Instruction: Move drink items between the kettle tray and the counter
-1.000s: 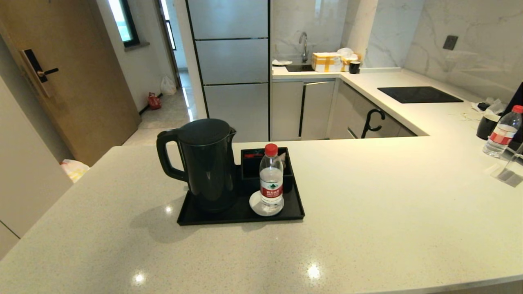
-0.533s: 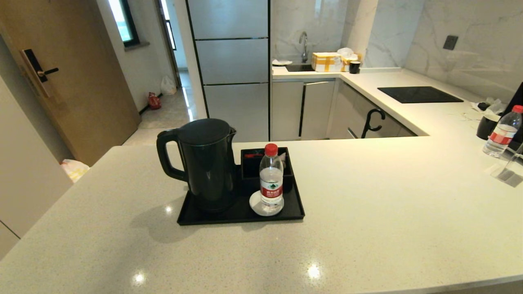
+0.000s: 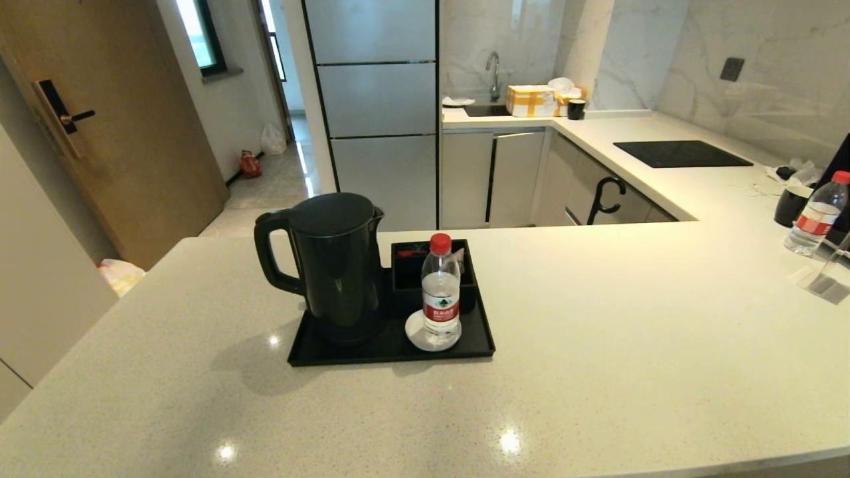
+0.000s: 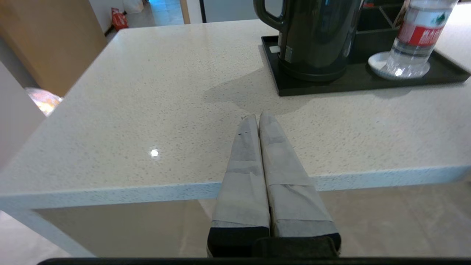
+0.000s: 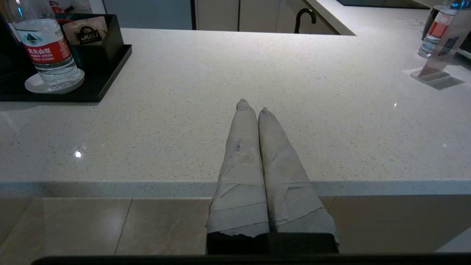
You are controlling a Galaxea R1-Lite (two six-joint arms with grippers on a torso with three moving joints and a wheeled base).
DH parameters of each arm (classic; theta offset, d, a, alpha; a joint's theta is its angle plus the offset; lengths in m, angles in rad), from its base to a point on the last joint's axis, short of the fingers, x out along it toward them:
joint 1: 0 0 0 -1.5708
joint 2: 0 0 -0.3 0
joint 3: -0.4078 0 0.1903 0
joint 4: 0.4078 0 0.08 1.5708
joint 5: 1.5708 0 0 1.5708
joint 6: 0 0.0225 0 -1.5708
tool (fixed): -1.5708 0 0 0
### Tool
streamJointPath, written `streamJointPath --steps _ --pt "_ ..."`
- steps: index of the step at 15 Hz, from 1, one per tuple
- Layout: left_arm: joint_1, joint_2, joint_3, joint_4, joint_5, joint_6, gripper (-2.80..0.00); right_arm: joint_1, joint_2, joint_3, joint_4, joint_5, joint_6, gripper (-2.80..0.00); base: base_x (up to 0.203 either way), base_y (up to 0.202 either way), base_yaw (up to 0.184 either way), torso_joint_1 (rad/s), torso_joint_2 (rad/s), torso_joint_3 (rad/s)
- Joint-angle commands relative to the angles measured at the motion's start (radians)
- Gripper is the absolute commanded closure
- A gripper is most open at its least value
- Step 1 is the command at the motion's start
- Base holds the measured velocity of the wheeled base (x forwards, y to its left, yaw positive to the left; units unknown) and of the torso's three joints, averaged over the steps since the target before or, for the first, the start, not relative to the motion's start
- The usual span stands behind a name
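Two hands wait at the near edge of the broad off-white speckled tabletop (image 3: 597, 345), neither one showing in the head view. Largest after the tabletop is the kettle tray (image 3: 478, 345), a flat black rectangle lying towards the middle of the tabletop, well apart from both hands. On its left part stands the tall black kettle (image 3: 335, 265), upright with its loop handle turned to the robot's left. Behind the tray's right part sits a small black divided box (image 3: 408, 265), and in front of that box the water bottle (image 3: 441, 292) with red cap stands upright on a white round coaster (image 3: 415, 332).

From its wrist view, the left hand (image 4: 258, 117) is clenched, its wrapped fingers (image 4: 244, 154) pressed together and gripping nothing; it hangs over the tabletop's near edge, with the kettle and tray farther in and off to one side. The right hand (image 5: 253, 106) is likewise clenched and empty above the near edge, the bottle and tray corner lying well away across bare stone.

A second bottle (image 3: 817, 216) stands far off at the tabletop's right end.
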Motion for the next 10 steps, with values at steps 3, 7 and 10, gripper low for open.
streamJointPath --steps 3,7,10 --pt "0.001 0.000 0.001 -0.004 0.004 -0.028 0.00 0.000 0.001 0.000 -0.001 0.000 -0.001 0.00 0.000 0.000 0.000 0.000 0.00 0.000" --pt "-0.001 0.000 0.001 -0.004 0.004 -0.028 0.00 0.000 0.001 0.000 -0.001 0.000 -0.001 0.00 0.000 0.000 0.000 0.000 0.00 0.000" --pt "0.001 0.000 0.001 -0.004 0.003 -0.028 0.00 0.000 0.001 0.000 -0.001 0.000 -0.001 0.00 0.000 0.000 0.000 0.000 0.00 0.000"
